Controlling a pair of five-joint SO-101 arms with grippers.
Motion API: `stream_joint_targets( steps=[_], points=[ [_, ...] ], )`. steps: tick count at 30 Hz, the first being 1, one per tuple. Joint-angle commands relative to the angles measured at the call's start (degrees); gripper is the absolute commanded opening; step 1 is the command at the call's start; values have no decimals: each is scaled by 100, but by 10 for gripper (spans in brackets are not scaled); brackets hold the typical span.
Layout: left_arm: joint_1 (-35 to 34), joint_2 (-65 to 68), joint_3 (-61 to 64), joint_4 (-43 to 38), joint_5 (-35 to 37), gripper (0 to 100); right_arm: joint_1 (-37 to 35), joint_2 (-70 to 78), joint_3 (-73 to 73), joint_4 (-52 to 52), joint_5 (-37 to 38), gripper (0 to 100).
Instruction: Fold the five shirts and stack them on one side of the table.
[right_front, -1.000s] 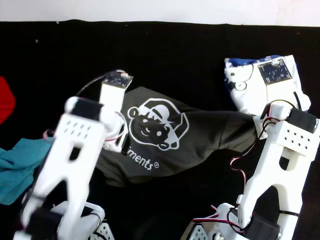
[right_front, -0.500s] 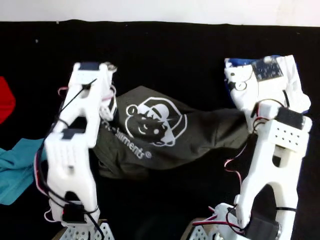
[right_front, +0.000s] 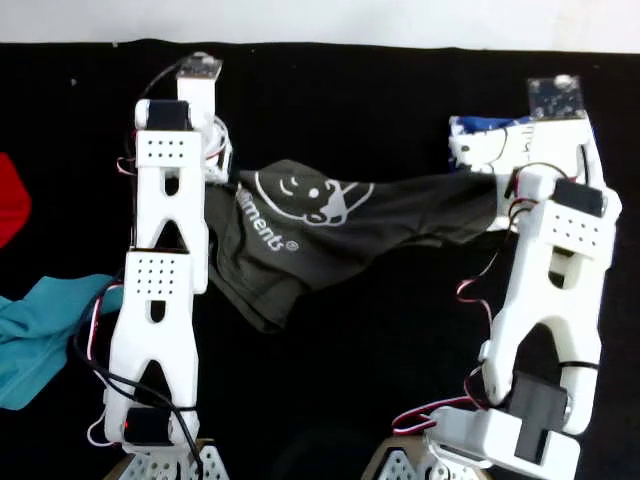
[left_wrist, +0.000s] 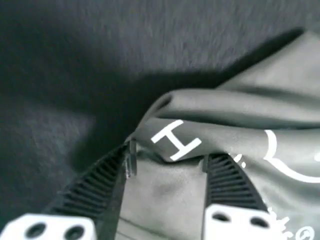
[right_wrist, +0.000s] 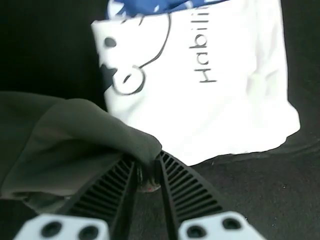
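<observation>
The dark shirt (right_front: 330, 225), grey with a white cartoon face and lettering, is stretched in a creased band between the two arms over the middle of the black table (right_front: 350, 90), and a loose part sags toward the arms' bases. The left gripper (left_wrist: 167, 160) is over a thick fold of it with its jaws partly apart, while the right gripper (right_wrist: 148, 167) pinches the other end with its jaws nearly together, just beside a folded white shirt (right_wrist: 215, 100). A teal shirt (right_front: 30, 340) and a red shirt (right_front: 10, 205) lie crumpled at the table's left edge.

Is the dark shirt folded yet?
Not yet. The dark shirt stretches bunched and sagging between the left gripper and the right gripper.
</observation>
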Motion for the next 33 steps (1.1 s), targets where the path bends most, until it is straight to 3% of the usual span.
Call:
stream_joint_targets(
  steps=[1,5,8,16,26,33],
  points=[
    [92,-558,-224,202,62,223,101,-22,-470,-84,-88,5],
    [145,-1024,101,220,70,223,101,-31,-488,-75,-70,5],
    [303,-1771,1121,220,70,221,92,-4,-488,110,-62,5],
    [1235,-5095,6176,149,9,220,92,-40,-514,268,-62,5],
    [2237,-7793,10809,-1969,44,223,66,-4,-637,277,-62,5],
    [2281,-7662,11908,-2796,97,224,75,-22,-637,286,-62,5]
  ],
)
